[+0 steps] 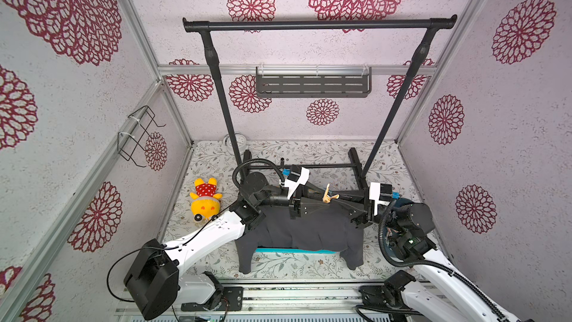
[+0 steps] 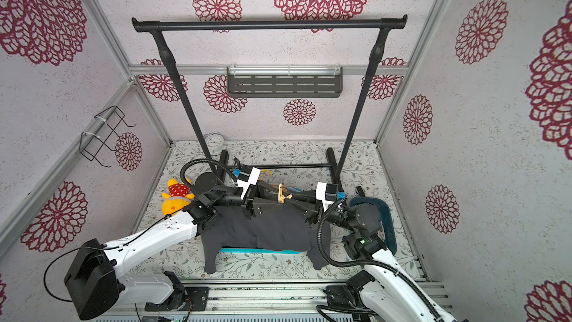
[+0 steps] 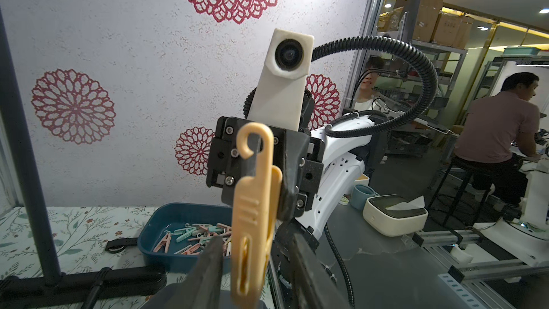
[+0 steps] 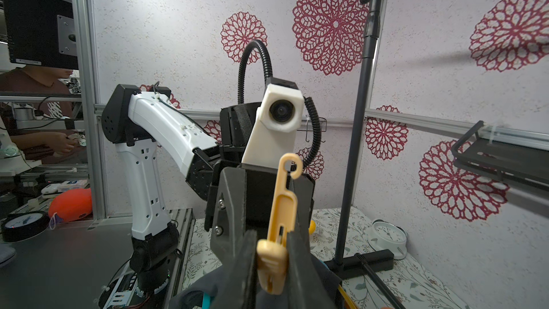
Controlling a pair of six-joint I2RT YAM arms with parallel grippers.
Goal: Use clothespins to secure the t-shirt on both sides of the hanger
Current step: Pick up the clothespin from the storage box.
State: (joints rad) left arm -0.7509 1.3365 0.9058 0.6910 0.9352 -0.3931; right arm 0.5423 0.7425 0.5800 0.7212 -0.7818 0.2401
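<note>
1. The left arm [image 1: 207, 236] reaches in from the near left corner. Its white forearm slopes toward the middle. The wrist is turned so that the left end effector [image 3: 255, 245] points sideways at the other arm, roughly level above the floral worktop [image 1: 309, 269].
2. The right arm [image 1: 442, 263] mirrors it from the near right corner, with its dark joints bunched over a dark blue tray [image 2: 390, 227]. The right end effector [image 4: 271, 251] points back at the left one, and the two meet tip to tip.
3. Between the tips stands one peach-cream clothespin [image 3: 252, 218], hooked end up. Both top views show it raised above the far edge of the t-shirt [image 1: 303, 230].
4. The right end effector is pinching the clothespin's lower end, with its fingers [image 4: 243, 263] pressed against it from both sides.
5. The left end effector's fingers [image 3: 212, 263] flank the clothespin's body closely. The left wrist view shows that they do not yet bear on it.
6. The dark t-shirt lies spread on the worktop directly beneath both wrists, with its sleeves toward the near edge.
7. Spare clothespins [image 3: 202, 236], pink and mint among them, lie loose in the tray.
8. A black garment rack [image 1: 318, 24] stands at the back, and a yellow plush toy [image 1: 204, 199] lies just left of the left arm's wrist.
</note>
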